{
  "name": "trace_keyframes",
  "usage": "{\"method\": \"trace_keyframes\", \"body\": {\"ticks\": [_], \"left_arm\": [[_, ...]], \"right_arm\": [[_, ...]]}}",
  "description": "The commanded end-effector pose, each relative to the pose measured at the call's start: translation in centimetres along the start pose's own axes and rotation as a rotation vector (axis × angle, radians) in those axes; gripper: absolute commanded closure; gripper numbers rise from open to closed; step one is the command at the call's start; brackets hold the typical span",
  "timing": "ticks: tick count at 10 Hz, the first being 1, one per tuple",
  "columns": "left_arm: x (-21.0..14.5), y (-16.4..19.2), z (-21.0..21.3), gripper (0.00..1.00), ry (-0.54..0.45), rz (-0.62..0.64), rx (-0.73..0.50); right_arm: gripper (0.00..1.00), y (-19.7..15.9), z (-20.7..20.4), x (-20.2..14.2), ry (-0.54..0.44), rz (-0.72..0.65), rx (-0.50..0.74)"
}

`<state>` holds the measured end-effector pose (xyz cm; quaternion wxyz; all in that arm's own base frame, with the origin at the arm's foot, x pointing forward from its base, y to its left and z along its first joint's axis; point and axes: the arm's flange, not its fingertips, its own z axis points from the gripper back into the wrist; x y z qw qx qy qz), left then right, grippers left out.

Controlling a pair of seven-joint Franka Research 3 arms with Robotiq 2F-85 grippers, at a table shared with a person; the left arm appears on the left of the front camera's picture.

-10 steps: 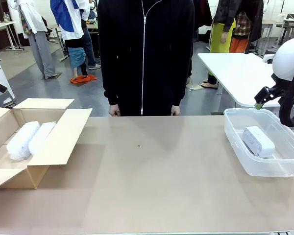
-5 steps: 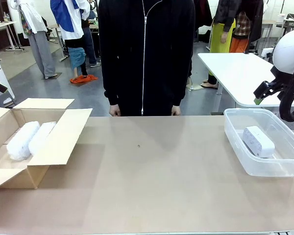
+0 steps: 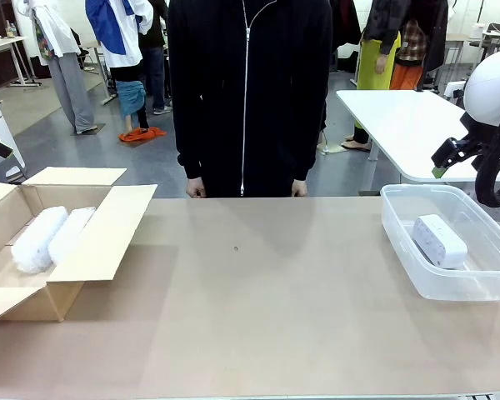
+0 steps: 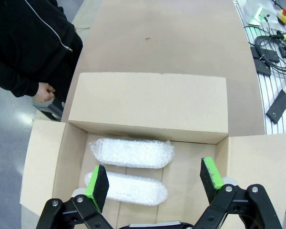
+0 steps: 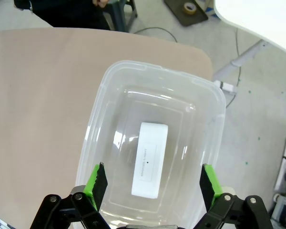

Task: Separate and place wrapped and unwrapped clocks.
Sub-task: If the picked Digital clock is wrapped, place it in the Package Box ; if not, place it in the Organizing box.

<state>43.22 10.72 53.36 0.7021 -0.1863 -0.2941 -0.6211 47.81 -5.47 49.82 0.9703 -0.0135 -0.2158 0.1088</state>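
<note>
From the front we note two whitish bubble-wrapped clocks (image 3: 46,237) side by side in the brown cardboard box (image 3: 100,237), and the bare white plastic clock (image 3: 438,240) in the clear plastic tub (image 3: 400,229). The wrist views add both claws: left gripper (image 4: 155,183) and right gripper (image 5: 151,183) spread wide, empty, above them.

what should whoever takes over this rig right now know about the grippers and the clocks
Left gripper: open, empty, above the cardboard box.
Right gripper: open, empty, above the clear plastic bin.
Both wrapped clocks lie side by side in the box; the unwrapped clock lies in the bin.
Done: sorting looks complete.
Left: nothing visible to move. The person's hands rest at the table's far edge.
</note>
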Motion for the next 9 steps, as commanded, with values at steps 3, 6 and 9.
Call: {"method": "trace_keyframes", "body": {"ticks": [3, 6, 9], "left_arm": [[0.03, -0.03, 0.04, 0.0, -0.014, -0.009, 0.0], [0.03, -0.03, 0.04, 0.0, -0.014, -0.009, 0.0], [0.03, -0.03, 0.04, 0.0, -0.014, -0.009, 0.0]], "right_arm": [[0.0, 0.0, -0.01, -0.02, 0.001, -0.001, 0.001], [0.0, 0.0, -0.01, -0.02, 0.001, -0.001, 0.001], [0.0, 0.0, -0.01, -0.02, 0.001, -0.001, 0.001]]}}
